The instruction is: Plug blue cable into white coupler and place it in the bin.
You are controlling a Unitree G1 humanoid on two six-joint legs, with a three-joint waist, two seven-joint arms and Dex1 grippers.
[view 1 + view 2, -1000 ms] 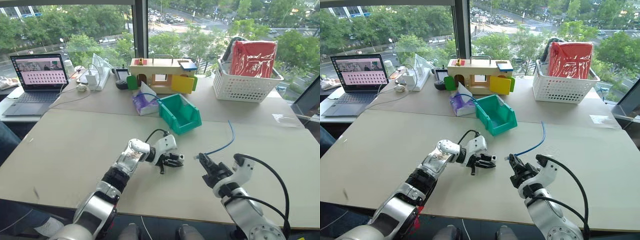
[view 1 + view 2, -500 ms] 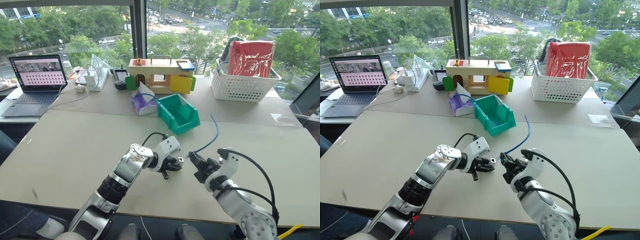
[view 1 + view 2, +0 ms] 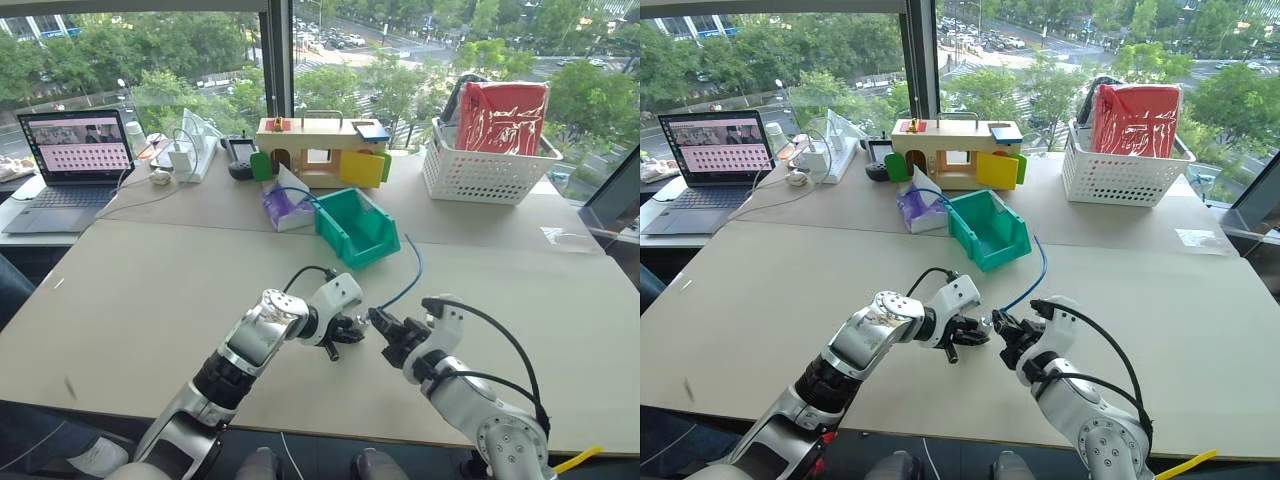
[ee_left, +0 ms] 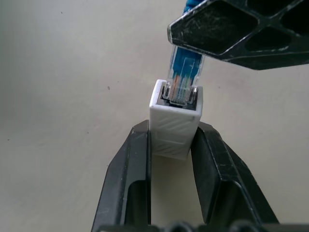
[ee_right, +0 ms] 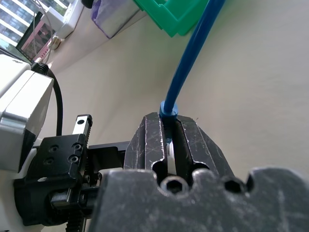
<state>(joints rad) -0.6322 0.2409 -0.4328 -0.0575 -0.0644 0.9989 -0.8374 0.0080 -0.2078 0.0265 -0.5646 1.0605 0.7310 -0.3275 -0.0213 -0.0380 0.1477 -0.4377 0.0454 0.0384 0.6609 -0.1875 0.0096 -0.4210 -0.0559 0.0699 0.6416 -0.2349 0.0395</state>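
Left hand (image 4: 171,140) clamped on the coupler (image 4: 175,121), socket facing away from the wrist; right hand (image 5: 170,128) closed tight on the cable (image 3: 408,270) just behind its plug (image 4: 183,77). Met low over the tabletop (image 3: 150,290) in front of the bin (image 3: 358,226), well back from the front edge. Seen from the left wrist, plug tip sitting in the socket mouth, most of the clear body outside, leaning a little off the socket's line, so judged only partly in and not latched. Free length of cable arcing up and back toward the bin, its far end hard to make out. Biggest risk from here: pushing along that slight tilt, jamming the plug against the socket rim or bending its latch tab. Could also twist the coupler between the left fingers (image 4: 130,159), gripped only at its lower half, or let it slide back under the push. Cable might slip through the right hand if the plug binds. Letting go before full seating would likely let the two fall apart on the way to the bin. Compared with a second earlier: hands then well apart, an open stretch of tabletop between them; now brought together, the right one shifted inward toward the left. Cable loop carried along, its arc now standing closer to the bin. Bin, basket (image 3: 490,160) and laptop (image 3: 70,165) unchanged.
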